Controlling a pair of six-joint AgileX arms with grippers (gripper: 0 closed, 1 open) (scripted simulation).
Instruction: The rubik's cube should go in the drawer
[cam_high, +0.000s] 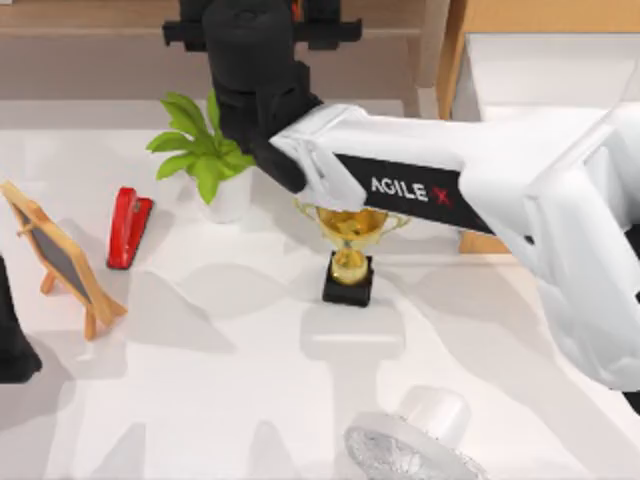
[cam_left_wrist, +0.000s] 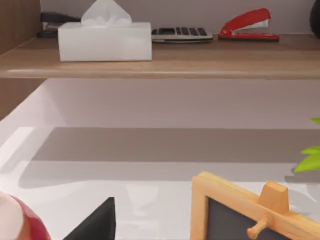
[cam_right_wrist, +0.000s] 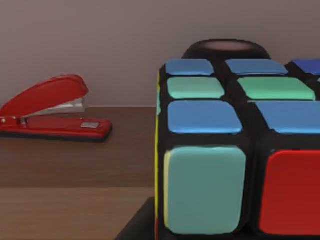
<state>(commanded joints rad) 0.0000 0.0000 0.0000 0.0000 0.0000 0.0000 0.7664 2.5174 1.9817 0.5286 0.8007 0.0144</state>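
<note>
The rubik's cube (cam_right_wrist: 240, 150) looms close in the right wrist view, showing blue, green and red stickers on a black grid. It is at the brown shelf (cam_right_wrist: 75, 165), right of a red stapler (cam_right_wrist: 50, 112). My right arm reaches from the right across the table, and its gripper (cam_high: 262, 28) is over the shelf at the back. One dark finger (cam_right_wrist: 136, 224) lies against the cube's side, so the gripper looks shut on the cube. The drawer (cam_high: 455, 60) stands open at the back right with its white inside showing, partly under my right arm. My left arm (cam_high: 12, 345) is parked at the left edge.
On the table stand a potted plant (cam_high: 205, 160), a gold trophy (cam_high: 350, 245), another red stapler (cam_high: 128, 227), a small chalkboard easel (cam_high: 55, 255) and a white fan (cam_high: 410, 445). The shelf (cam_left_wrist: 160, 65) also carries a tissue box (cam_left_wrist: 105, 37) and a calculator (cam_left_wrist: 181, 33).
</note>
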